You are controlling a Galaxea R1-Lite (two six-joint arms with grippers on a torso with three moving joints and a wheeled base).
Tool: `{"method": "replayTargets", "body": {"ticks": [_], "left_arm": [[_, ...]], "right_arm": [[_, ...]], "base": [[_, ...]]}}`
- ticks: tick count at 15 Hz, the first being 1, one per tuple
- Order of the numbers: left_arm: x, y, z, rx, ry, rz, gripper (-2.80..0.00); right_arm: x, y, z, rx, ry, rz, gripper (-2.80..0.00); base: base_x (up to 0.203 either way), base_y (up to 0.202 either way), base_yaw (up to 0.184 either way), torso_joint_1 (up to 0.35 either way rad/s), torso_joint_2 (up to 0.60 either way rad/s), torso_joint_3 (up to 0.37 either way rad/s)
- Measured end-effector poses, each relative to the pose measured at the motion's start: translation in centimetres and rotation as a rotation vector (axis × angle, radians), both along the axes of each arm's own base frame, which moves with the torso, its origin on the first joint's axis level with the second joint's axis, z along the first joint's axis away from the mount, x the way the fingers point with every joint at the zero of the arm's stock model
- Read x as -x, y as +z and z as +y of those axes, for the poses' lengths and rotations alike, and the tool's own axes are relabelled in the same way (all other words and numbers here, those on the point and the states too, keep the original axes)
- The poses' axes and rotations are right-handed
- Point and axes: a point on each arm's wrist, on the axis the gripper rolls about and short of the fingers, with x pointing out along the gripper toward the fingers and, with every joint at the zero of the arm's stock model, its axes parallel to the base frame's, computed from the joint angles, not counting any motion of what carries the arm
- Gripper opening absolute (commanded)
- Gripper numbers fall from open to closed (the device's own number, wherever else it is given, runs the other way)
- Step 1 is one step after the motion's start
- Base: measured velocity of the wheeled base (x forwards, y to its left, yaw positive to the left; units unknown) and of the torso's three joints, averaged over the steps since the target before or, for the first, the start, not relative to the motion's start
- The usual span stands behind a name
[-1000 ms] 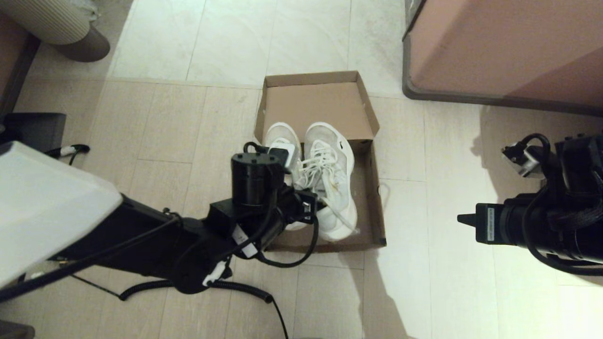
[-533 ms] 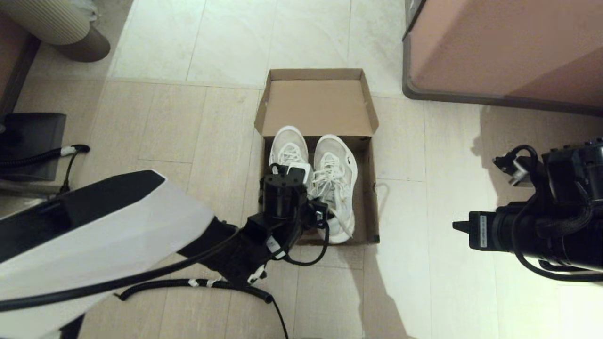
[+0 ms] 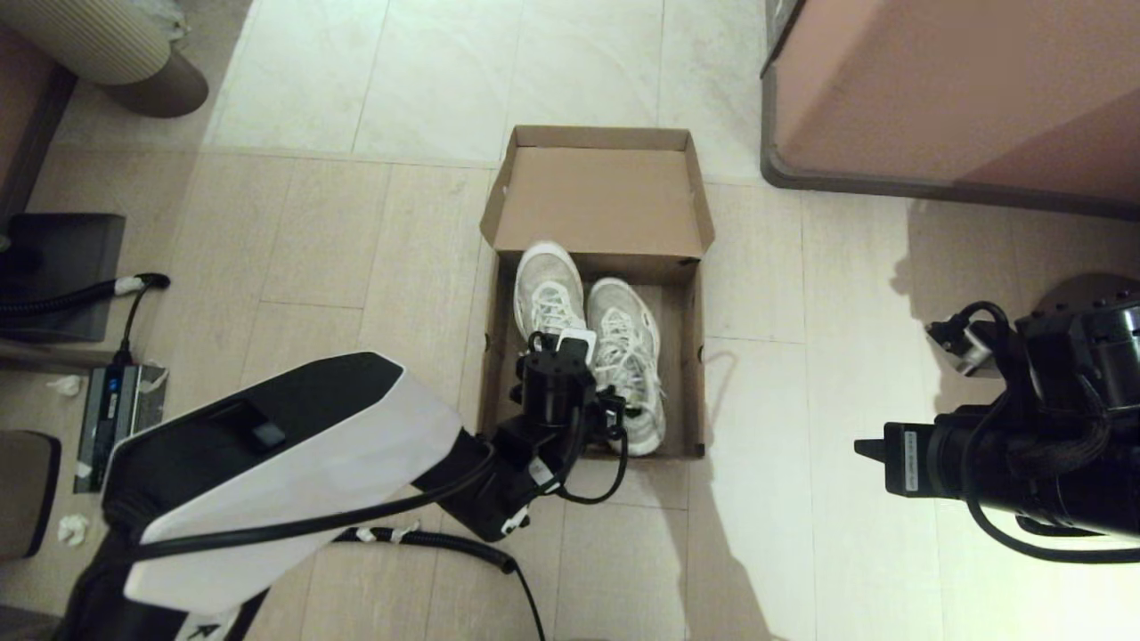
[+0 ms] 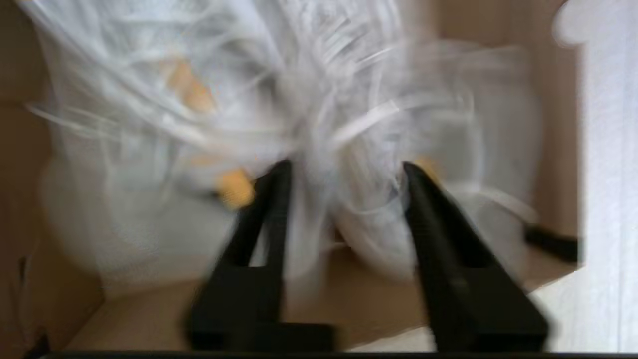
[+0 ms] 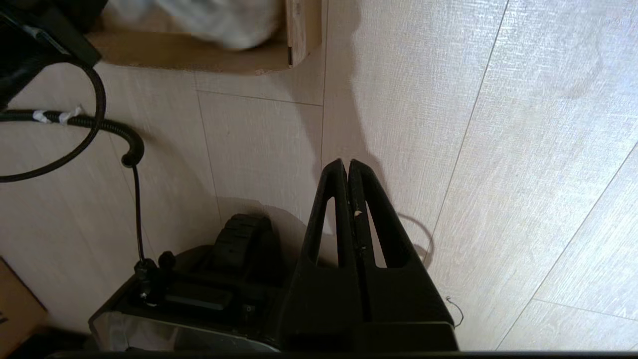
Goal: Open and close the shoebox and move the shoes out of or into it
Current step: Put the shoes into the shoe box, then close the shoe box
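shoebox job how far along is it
Done: the shoebox lies open, lid flap back. In hand: both shoes sit inside it, with the left gripper over their heel end, fingers apart around them. Left: shutting the lid. The right gripper waits shut above the floor.

My head camera looks steeply down on the floor, with the shoebox (image 3: pixel 606 191) central and both arms in frame. My left wrist camera sits very close above the shoes (image 4: pixel 319 124), peering into the box. My right wrist camera faces bare floor from farther off, sharing only the box's near corner (image 5: pixel 294 45).
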Motion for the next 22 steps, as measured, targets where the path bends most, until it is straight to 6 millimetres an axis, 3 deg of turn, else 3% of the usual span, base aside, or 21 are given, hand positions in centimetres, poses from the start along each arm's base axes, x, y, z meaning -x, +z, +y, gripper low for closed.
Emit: {"method": "replayTargets", "body": {"ticks": [5, 7, 10, 12, 14, 16, 18, 19, 21, 22], "left_arm": [[-0.4, -2.0, 0.0, -0.011, 0.018, 0.009, 0.0], [-0.1, -2.0, 0.2, -0.022, 0.036, 0.013, 0.0], [1.9, -0.3, 1.3, -0.039, 0.069, 0.018, 0.0], [3.5, 2.6, 2.9, -0.017, 0.097, -0.009, 0.0], [5.1, 6.5, 5.8, 0.022, 0.119, -0.048, 0.0], [6.5, 9.1, 10.9, 0.034, 0.187, -0.059, 0.0], [7.8, 9.1, 16.3, 0.018, 0.285, -0.029, 0.0], [8.4, 9.0, 18.1, 0.019, 0.311, -0.014, 0.0], [9.1, 9.3, 19.4, 0.029, 0.338, -0.017, 0.0], [9.1, 9.4, 19.6, 0.031, 0.34, -0.02, -2.73]], "right_arm": [[0.3, 0.0, -0.1, 0.001, -0.001, -0.003, -2.8], [0.5, 0.3, -0.2, -0.001, 0.001, -0.017, -2.8], [0.8, 1.1, -0.2, -0.011, 0.004, -0.045, -2.8], [0.9, 1.6, 0.1, -0.02, 0.02, -0.063, -2.8], [0.6, 1.2, 0.4, -0.021, 0.034, -0.043, -2.8], [-0.3, 0.5, 0.9, -0.03, 0.025, -0.01, -2.8], [-1.2, 0.9, 1.4, -0.034, -0.004, -0.022, -2.8], [-1.6, 1.1, 1.5, -0.024, -0.034, -0.037, -2.8], [-1.8, 1.2, 1.6, -0.019, -0.053, -0.044, -2.8], [-1.9, 1.3, 1.6, -0.015, -0.047, -0.047, -2.8]], "base": [[0.0, 0.0, 0.0, 0.0, 0.0, 0.0], [0.0, 0.0, 0.0, 0.0, 0.0, 0.0], [0.0, 0.0, 0.0, 0.0, 0.0, 0.0], [0.0, 0.0, 0.0, 0.0, 0.0, 0.0], [0.0, 0.0, 0.0, 0.0, 0.0, 0.0], [0.0, 0.0, 0.0, 0.0, 0.0, 0.0], [0.0, 0.0, 0.0, 0.0, 0.0, 0.0], [0.0, 0.0, 0.0, 0.0, 0.0, 0.0], [0.0, 0.0, 0.0, 0.0, 0.0, 0.0], [0.0, 0.0, 0.0, 0.0, 0.0, 0.0]]}}
